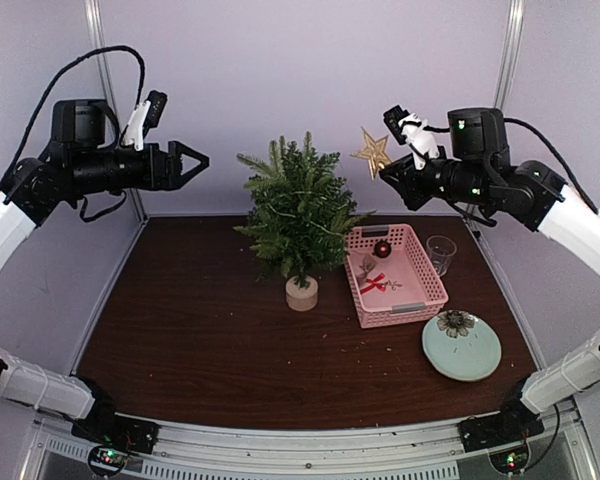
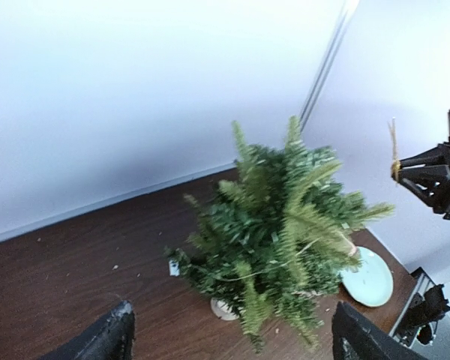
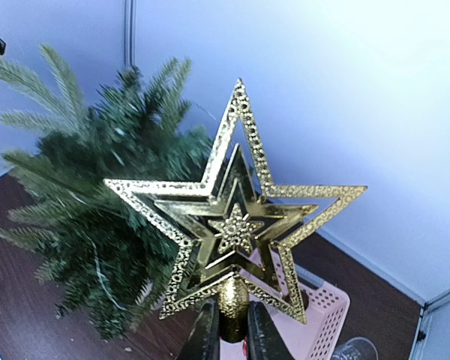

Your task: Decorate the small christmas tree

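Observation:
The small christmas tree (image 1: 300, 210) stands upright on its pale stump base at the back middle of the table; it also fills the left wrist view (image 2: 281, 225) and the left of the right wrist view (image 3: 97, 217). My right gripper (image 1: 388, 165) hangs high to the tree's right, shut on the stem of a gold star (image 1: 373, 152); the star (image 3: 236, 229) rises above the pinching fingers (image 3: 208, 334). My left gripper (image 1: 195, 160) is raised left of the tree, open and empty, its fingertips (image 2: 109, 337) far apart.
A pink basket (image 1: 420, 300) right of the tree holds a red bauble and a red bow. A clear glass (image 1: 441, 252) stands to the right of it and a pale green plate (image 1: 475, 360) with a flower ornament lies in front. White walls close in the back and sides.

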Motion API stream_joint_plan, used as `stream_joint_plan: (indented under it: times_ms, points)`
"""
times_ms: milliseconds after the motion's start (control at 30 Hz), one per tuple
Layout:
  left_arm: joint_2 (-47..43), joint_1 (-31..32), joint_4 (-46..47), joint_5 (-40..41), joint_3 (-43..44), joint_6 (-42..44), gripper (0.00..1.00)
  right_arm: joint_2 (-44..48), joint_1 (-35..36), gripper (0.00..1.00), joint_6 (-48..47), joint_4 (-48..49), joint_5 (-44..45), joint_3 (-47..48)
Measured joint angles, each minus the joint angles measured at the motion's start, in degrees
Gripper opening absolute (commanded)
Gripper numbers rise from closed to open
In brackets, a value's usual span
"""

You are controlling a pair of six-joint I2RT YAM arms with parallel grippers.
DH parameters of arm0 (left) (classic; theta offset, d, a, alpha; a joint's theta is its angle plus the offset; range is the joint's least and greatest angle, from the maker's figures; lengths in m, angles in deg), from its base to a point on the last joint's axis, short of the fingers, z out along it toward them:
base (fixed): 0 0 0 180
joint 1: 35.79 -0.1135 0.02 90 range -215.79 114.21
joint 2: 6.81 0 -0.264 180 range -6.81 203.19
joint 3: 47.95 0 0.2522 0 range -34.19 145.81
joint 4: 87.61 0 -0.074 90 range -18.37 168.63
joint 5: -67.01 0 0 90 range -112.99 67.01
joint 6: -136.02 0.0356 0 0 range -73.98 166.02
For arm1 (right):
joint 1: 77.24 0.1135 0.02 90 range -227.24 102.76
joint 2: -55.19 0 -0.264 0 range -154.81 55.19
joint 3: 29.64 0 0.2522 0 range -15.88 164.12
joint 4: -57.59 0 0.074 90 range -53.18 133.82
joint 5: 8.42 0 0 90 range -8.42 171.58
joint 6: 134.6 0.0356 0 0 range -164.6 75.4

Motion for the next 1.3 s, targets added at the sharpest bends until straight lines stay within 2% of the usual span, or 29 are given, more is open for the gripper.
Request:
stream_joint_plan:
  times_ms: [200, 533, 667, 800, 1133, 1233, 1300]
  points:
    - [0.96, 10.40, 1.68, 2.36, 7.06, -0.31, 0.84, -0.02, 8.28, 0.11, -1.03, 4.37, 5.88, 3.98]
    - [8.39, 27.80, 13.88, 10.25, 7.89, -2.38, 0.78, -5.03, 21.68, 0.11, -1.70, 11.72, 16.63, 9.38]
    - [11.21, 32.65, 16.94, 13.94, 7.61, -2.40, 0.69, -7.06, 26.34, 0.11, -1.51, 12.96, 21.49, 9.66]
    - [11.08, 34.88, 20.81, 16.70, 5.51, -2.80, 0.61, -7.15, 29.14, 0.11, -0.09, 14.91, 25.70, 9.03]
    - [10.54, 36.04, 27.08, 21.46, 2.14, -4.98, 0.33, -5.90, 32.74, 0.11, 2.36, 19.41, 31.63, 5.27]
    - [10.54, 36.04, 28.39, 21.51, 2.05, -5.22, 0.24, -5.88, 33.22, 0.11, 2.40, 20.15, 31.91, 4.98]
    - [10.54, 36.04, 29.16, 21.33, 2.05, -5.33, 0.14, -5.88, 33.35, 0.11, 2.40, 20.50, 32.00, 4.96]
